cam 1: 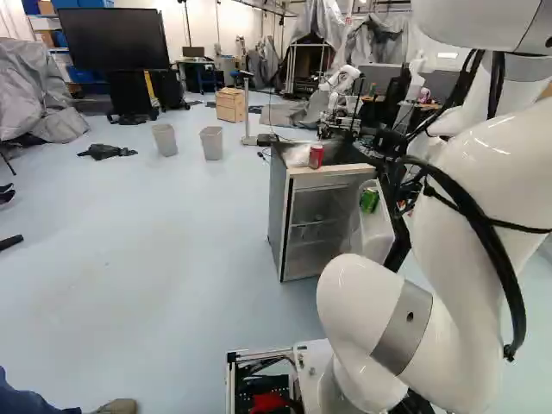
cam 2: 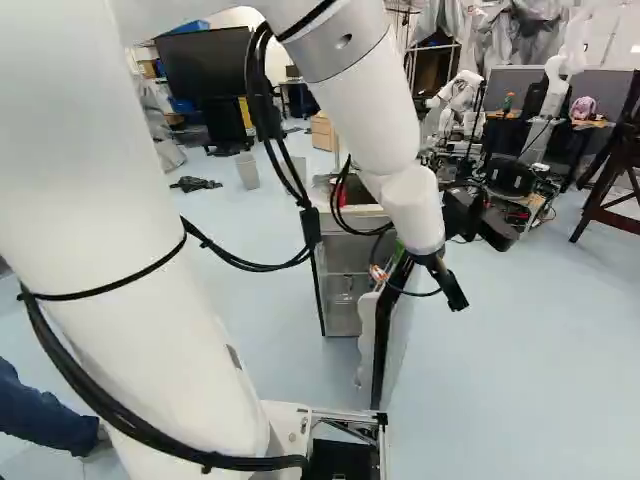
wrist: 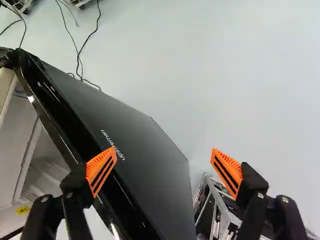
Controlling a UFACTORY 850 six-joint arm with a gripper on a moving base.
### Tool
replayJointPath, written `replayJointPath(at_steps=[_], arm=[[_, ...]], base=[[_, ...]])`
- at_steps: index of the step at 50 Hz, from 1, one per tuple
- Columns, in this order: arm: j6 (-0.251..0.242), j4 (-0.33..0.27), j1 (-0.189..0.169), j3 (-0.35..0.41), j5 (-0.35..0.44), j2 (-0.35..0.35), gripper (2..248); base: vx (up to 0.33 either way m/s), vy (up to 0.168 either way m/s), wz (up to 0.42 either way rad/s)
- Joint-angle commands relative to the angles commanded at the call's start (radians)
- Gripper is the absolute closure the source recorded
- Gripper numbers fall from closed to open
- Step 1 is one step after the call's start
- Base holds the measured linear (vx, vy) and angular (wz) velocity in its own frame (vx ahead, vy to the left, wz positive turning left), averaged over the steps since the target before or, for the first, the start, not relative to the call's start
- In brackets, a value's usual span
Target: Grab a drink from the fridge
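Two fingers (wrist: 101, 171) stand spread — the gripper (cam 2: 456, 298) grasps nothing — near the open fridge door (wrist: 135, 160); a red can (cam 1: 316, 156) sits atop the fridge (cam 1: 279, 207).

door (wrist: 145, 150) cropped (wrist view), arm (cam 1: 492, 164) cropped

Bright indoor light, glints along the fridge door (wrist: 142, 162)

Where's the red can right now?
In the left base view, the red can is right of the middle, on top of the small fridge near its front edge, beside something pale and crumpled.
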Motion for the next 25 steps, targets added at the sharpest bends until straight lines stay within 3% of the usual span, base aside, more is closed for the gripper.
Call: replayJointPath(at_steps=[25], arm=[[0.0,0.0,0.039,0.054,0.015,0.051,3]], base=[[0.0,0.0,0.0]])
